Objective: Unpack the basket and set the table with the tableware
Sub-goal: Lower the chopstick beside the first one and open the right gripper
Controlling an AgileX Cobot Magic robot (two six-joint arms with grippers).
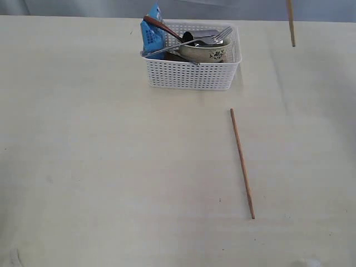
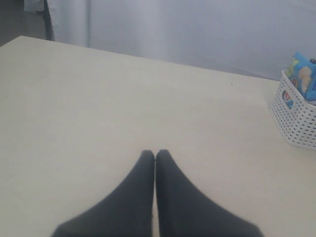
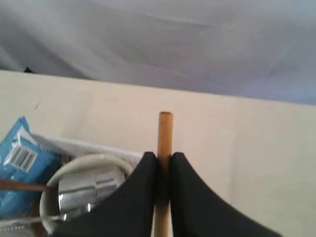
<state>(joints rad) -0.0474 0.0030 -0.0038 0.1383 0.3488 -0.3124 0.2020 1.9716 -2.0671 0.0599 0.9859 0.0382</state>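
The white lattice basket (image 1: pixel 192 69) stands at the back of the cream table (image 1: pixel 111 167). In it are a floral bowl (image 1: pixel 208 52), a steel fork (image 1: pixel 217 36), a red-brown spoon (image 1: pixel 161 26) and a blue snack packet (image 1: pixel 151 33). One brown chopstick (image 1: pixel 242 163) lies on the table in front of the basket, to its right. A second chopstick (image 3: pixel 165 129) is pinched in my right gripper (image 3: pixel 164 157), which is shut on it above the basket's side; its lower end hangs at the exterior view's top right (image 1: pixel 291 25). My left gripper (image 2: pixel 155 154) is shut and empty over bare table, with the basket (image 2: pixel 296 121) off to one side.
A pale curtain or wall (image 2: pixel 197 29) runs behind the far table edge. A steel mug (image 3: pixel 86 190) shows inside the bowl (image 3: pixel 89 163) in the right wrist view.
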